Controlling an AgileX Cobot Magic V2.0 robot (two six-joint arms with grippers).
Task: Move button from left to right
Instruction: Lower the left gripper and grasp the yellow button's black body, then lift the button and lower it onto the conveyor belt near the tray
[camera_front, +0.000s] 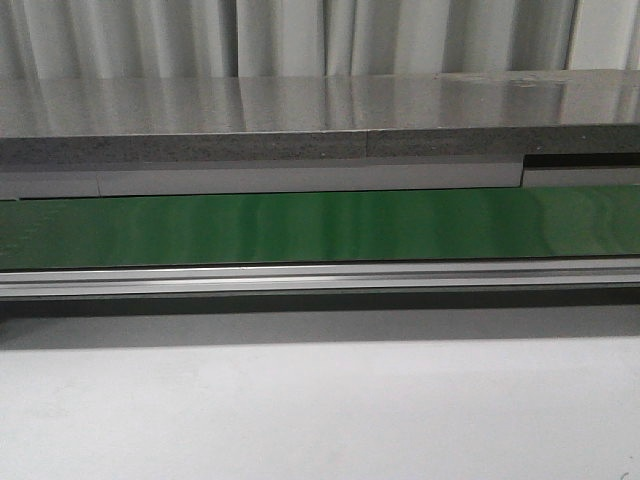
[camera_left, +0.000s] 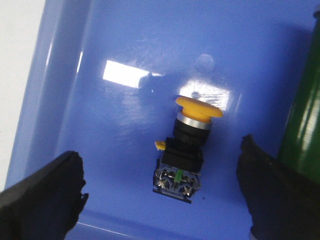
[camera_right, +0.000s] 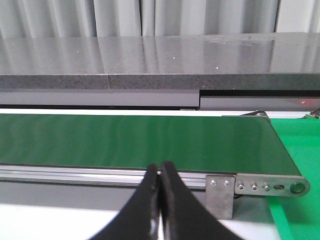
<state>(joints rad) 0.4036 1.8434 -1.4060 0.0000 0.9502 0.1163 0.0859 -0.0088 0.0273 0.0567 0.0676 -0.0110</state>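
In the left wrist view the button (camera_left: 186, 145) lies on its side on the floor of a blue tray (camera_left: 120, 55). It has a round yellow-orange head and a black body with clear terminals. My left gripper (camera_left: 162, 175) is open, its black fingers (camera_left: 45, 187) wide apart on either side of the button and not touching it. In the right wrist view my right gripper (camera_right: 161, 172) is shut and empty, in front of the green belt (camera_right: 135, 140). The front view shows the green belt (camera_front: 320, 225) with no gripper and no button on it.
The rounded end of the dark green belt is beside the tray, close to one left finger. The belt has a silver rail (camera_front: 320, 278) along its front and a metal end bracket (camera_right: 260, 186). A grey stone-like ledge (camera_front: 300, 120) runs behind it. A green mat (camera_right: 295, 150) lies past the belt's end.
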